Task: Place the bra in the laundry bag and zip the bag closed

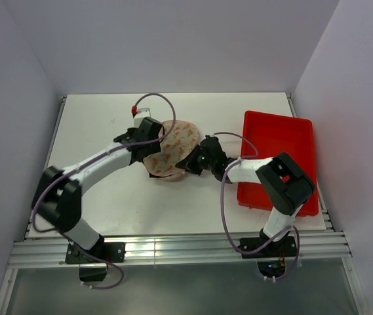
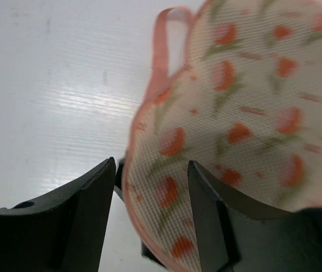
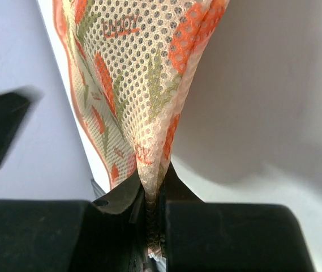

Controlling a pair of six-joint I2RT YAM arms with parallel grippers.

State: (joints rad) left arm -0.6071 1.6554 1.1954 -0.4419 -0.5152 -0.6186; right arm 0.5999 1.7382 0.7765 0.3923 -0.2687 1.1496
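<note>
The laundry bag [image 1: 173, 147] lies folded into one dome at the table's middle, its beige mesh printed with orange flowers. My left gripper [image 1: 145, 149] is at its left edge, open. In the left wrist view the left gripper [image 2: 151, 170] straddles the bag's pink rim [image 2: 128, 195] without pinching it. My right gripper [image 1: 187, 163] is at the bag's right edge. In its wrist view the right gripper [image 3: 154, 181] is shut on a raised fold of the bag's mesh [image 3: 149, 85]. The bra is hidden. A dark sliver [image 2: 119, 175] shows under the rim, and I cannot tell what it is.
A red rectangular tray [image 1: 278, 138] sits at the right, partly under my right arm. A pink loop [image 2: 161, 34] sticks out from the bag's far edge. Walls stand close on the left, the right and behind the white table [image 1: 94, 125].
</note>
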